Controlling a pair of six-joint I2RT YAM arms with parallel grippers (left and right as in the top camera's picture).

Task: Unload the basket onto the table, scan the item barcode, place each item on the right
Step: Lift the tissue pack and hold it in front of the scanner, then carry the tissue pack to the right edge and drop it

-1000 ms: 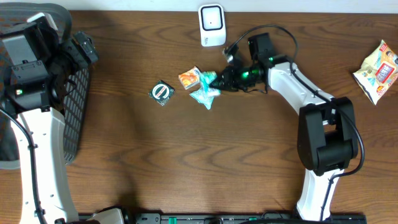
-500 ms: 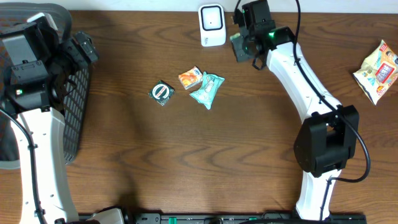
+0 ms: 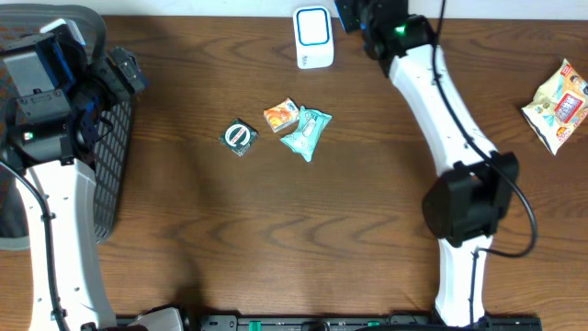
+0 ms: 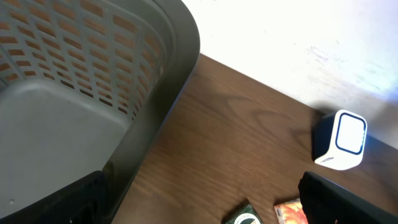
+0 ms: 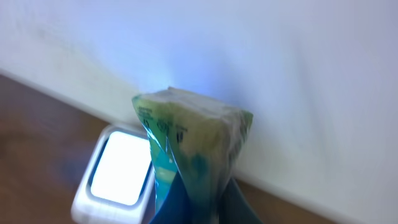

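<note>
My right gripper (image 5: 199, 202) is shut on the lower end of a green and teal packet (image 5: 189, 140), held upright just right of the white scanner (image 5: 117, 175), whose face glows. Overhead, that gripper (image 3: 353, 15) hangs at the table's far edge beside the scanner (image 3: 313, 38); the packet is hard to make out there. My left gripper (image 4: 202, 211) stands open over the table next to the basket, with nothing between its fingers (image 4: 62, 199).
An orange packet (image 3: 281, 115), a teal packet (image 3: 305, 134) and a dark packet with a round logo (image 3: 240, 136) lie mid-table. A snack bag (image 3: 559, 103) sits at the far right. The grey basket (image 3: 112, 156) stands at the left edge.
My right arm rose from the packets mid-table and carried the held packet back, up beside the scanner. The scanner's face now glows blue. The left arm stayed still.
</note>
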